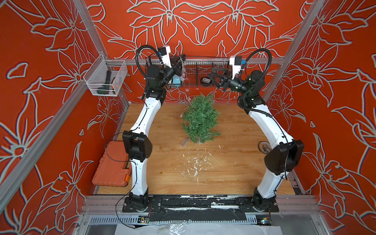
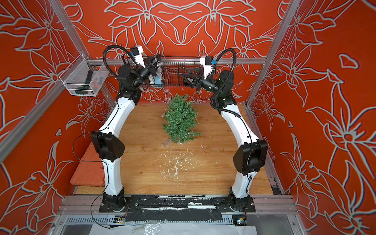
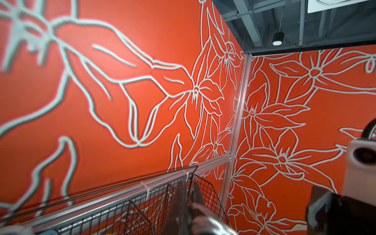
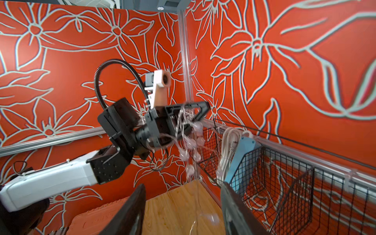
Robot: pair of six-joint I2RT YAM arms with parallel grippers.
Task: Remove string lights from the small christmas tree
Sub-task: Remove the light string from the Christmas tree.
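The small christmas tree [image 1: 200, 119] [image 2: 180, 120] lies on its side on the wooden table. The string lights' clear battery box [image 1: 184, 141] rests at its base. My left gripper [image 1: 180, 61] [image 3: 188, 186] is raised at the back wire basket, shut on a bunch of the string lights [image 4: 191, 142]. Bulbs dangle below it, and a thin strand trails down toward the tree. My right gripper [image 1: 213, 78] [image 4: 183, 189] hovers open beside the basket, facing the left one. A blurred strand of wire hangs loose beyond its fingers.
A black wire basket [image 1: 203, 69] on the back rail holds a blue item [image 1: 177, 80], a white coiled cable [image 4: 227, 150] and a black box [image 1: 206, 80]. A clear bin [image 1: 105, 77] hangs on the left wall. An orange case [image 1: 112, 168] lies front left. White flecks [image 1: 195, 162] dot the table.
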